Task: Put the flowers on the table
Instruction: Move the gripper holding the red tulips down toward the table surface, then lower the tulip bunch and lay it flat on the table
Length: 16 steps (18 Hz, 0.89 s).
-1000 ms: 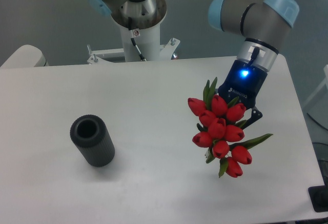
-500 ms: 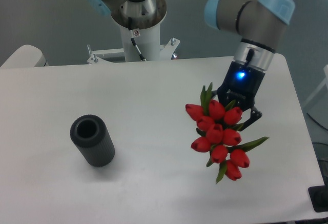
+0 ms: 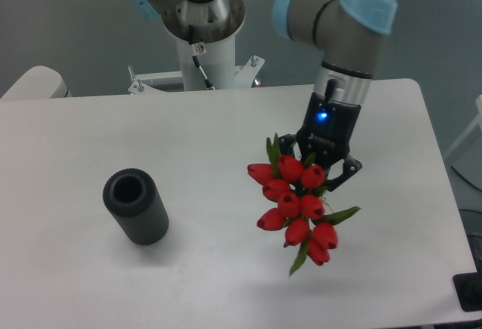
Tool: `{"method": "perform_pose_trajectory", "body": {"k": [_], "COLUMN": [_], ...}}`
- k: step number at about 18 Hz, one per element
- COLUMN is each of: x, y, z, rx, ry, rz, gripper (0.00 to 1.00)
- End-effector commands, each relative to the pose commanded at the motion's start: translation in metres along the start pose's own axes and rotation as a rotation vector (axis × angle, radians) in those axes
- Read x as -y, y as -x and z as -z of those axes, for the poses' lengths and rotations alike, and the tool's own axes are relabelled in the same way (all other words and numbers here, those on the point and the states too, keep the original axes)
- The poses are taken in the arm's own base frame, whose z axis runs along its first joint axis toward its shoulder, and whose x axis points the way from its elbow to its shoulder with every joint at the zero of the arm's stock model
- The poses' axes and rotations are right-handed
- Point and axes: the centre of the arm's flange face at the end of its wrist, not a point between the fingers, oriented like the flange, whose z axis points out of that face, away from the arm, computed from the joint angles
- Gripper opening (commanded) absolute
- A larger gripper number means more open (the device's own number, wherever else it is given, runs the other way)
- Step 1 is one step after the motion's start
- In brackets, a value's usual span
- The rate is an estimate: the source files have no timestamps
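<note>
The flowers, a bunch of red tulip buds with green leaves, hang in the air above the right half of the white table. My gripper is shut on their stems just behind the buds, which hide the fingertips and most of the stems. The buds point toward the camera and down, with the lowest bud above the table's front right area.
A dark grey ribbed cylinder stands upright at the table's left front, open end up. The arm's white base column rises behind the far edge. The table's right edge lies well away from the gripper's side.
The gripper has carried the flowers leftward, toward the table's middle, over the last second. The cylinder has not moved.
</note>
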Motion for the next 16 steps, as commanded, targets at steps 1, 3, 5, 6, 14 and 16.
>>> {"method": "perform_pose_trajectory", "body": {"k": [1,3,5,6,14,16], "x": [0.001,0.007,0.014,0.018,0.022,0.016], "y": [-0.005,-0.019,-0.035,-0.044,-0.084,-0.081], "z": [-0.001,-0.012,-0.026,-0.034,-0.104,-0.114], "rx": [0.006,0.003,-0.001,-0.004,-0.026,-0.019], "ry": [0.032,0.099,0.177,0.22,0.496,0.547], "rz": [-0.01,-0.042,-0.091,-0.115,-0.245,-0.253], "gripper": [0.28,0.28,0.28,0.28,0.28,0.28]}}
